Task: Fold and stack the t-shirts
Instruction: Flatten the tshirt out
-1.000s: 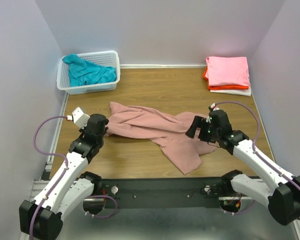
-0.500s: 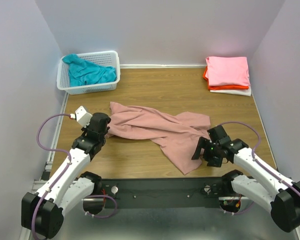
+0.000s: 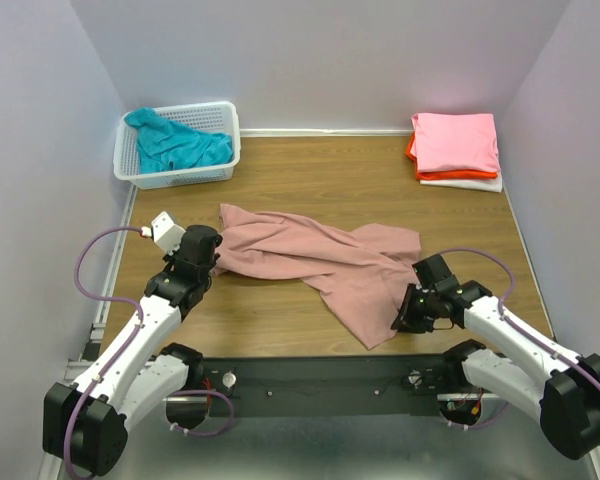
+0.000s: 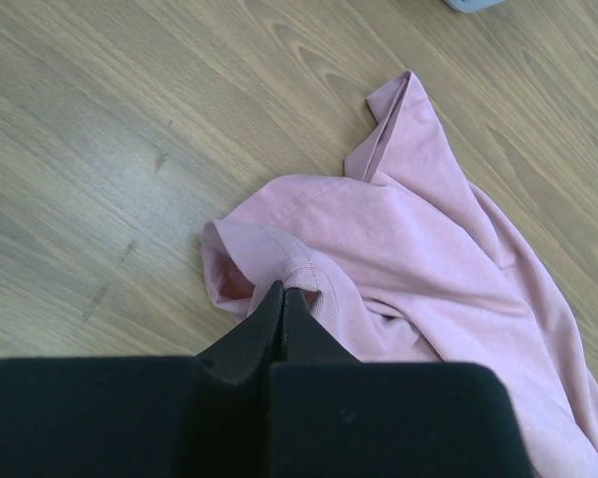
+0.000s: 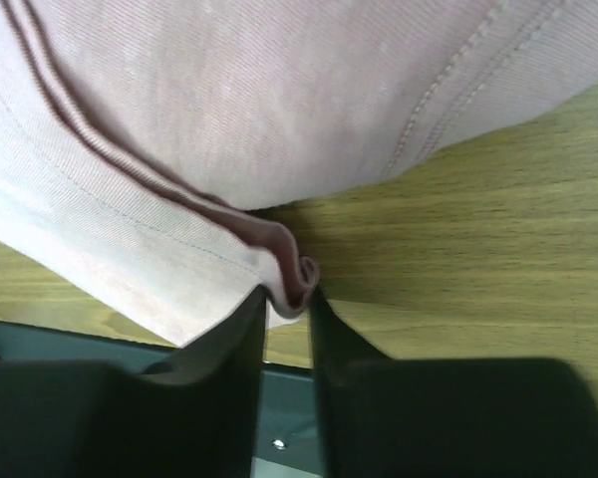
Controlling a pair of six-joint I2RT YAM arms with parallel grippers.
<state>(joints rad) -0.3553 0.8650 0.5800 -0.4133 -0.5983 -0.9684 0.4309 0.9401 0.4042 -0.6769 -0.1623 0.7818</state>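
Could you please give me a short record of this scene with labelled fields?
Surface: wooden tabletop
In work: crumpled dusty-pink cloth t-shirt, unfolded, mid-table
Left gripper: jaws shut on its left end
Right gripper: jaws pinching a hem fold at its near right edge
Basket: white plastic lattice basket, far left, holding teal cloth shirt
Stack: folded bright pink shirt on orange shirt and white shirt, far right

Robotics lab test cell, not a home: wood-top table (image 3: 330, 185) boxed in by plain lilac walls (image 3: 320, 60) on 3 sides, left arm (image 3: 140, 330) & right arm (image 3: 510, 335) bolted to a black rail (image 3: 320, 378) at its near edge, w/ loose purple cables (image 3: 78, 275).
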